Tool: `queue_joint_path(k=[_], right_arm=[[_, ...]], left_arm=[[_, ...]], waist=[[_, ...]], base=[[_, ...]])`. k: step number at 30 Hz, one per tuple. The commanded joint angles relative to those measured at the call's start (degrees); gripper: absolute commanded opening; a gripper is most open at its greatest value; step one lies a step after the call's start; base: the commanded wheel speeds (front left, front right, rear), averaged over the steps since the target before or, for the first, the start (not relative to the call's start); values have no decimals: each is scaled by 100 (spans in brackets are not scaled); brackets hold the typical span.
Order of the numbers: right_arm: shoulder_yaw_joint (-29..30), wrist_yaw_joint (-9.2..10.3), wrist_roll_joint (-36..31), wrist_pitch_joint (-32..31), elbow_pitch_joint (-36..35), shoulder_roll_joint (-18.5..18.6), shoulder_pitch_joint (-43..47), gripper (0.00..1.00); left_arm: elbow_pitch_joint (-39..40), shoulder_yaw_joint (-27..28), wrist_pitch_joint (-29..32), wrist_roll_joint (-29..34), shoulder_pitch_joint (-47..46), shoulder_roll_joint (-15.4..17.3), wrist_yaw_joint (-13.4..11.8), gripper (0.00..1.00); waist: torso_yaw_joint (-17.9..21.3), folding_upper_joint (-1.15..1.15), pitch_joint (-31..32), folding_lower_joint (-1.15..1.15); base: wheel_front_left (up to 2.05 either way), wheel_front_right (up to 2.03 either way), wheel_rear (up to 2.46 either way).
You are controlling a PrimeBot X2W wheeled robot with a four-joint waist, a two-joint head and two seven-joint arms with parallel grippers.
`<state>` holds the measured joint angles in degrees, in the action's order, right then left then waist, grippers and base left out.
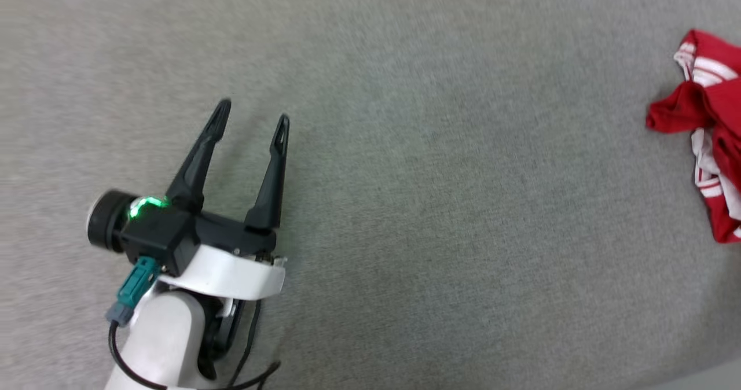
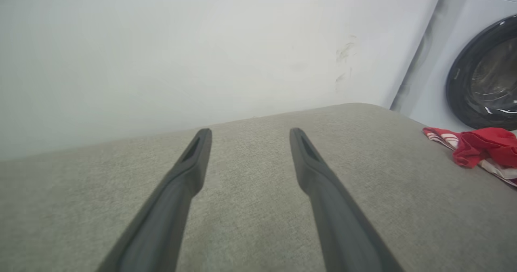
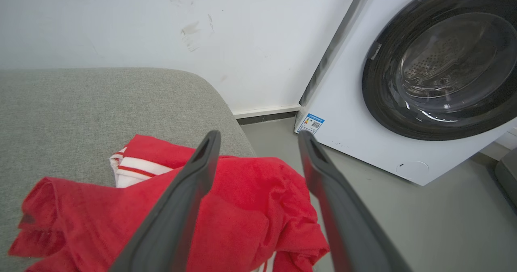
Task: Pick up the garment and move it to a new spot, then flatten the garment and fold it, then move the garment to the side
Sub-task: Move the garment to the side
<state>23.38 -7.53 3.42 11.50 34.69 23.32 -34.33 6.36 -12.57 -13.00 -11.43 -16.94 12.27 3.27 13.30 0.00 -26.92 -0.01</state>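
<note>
The garment [image 1: 709,121], a red shirt with red-and-white striped trim, lies crumpled at the right edge of the grey cushioned surface [image 1: 405,176]. From the left wrist it shows as a small red heap [image 2: 482,147] far to the right. My left gripper [image 1: 252,118] hovers open over bare cloth at the left, nothing between its fingers [image 2: 194,159]. My right gripper [image 3: 258,139] stands open just above the garment [image 3: 226,215], its jaws apart with nothing between them; the cloth lies bunched beneath.
A white front-loading washing machine [image 3: 408,82] with a dark round door stands on the grey floor [image 3: 424,223] past the surface's right end. A white scuffed wall [image 2: 202,54] runs behind the surface.
</note>
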Motion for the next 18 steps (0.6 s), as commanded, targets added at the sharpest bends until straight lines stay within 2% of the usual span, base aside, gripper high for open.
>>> queue_joint_path(k=[1,4,5,6,14,18], right_arm=[[-32,8,62,44,-70,-69,119,100],[-163,8,231,124,-372,-264,564,100],[-379,8,311,163,-764,-549,1025,100],[-460,8,328,150,-911,-645,1173,100],[-951,8,218,-194,-2211,-1571,2362,100],[-1294,9,280,-413,-2777,-1864,2791,100]], left_arm=[[-39,43,-51,-44,98,-47,-59,100],[-232,131,-113,-122,320,-145,-184,100],[-402,224,-157,-186,545,-195,-277,100],[-452,263,-168,-182,623,-194,-316,100],[-845,443,-214,-269,954,-304,-461,100],[-1013,600,-224,-276,1154,-288,-534,100]], waist=[[-262,0,389,1],[-435,0,715,1],[-590,0,1005,1],[-633,0,1081,1],[-1097,0,1609,1],[-1238,0,1846,1]], base=[[0,0,0],[0,0,0],[0,0,0],[0,0,0],[0,0,0],[0,0,0]])
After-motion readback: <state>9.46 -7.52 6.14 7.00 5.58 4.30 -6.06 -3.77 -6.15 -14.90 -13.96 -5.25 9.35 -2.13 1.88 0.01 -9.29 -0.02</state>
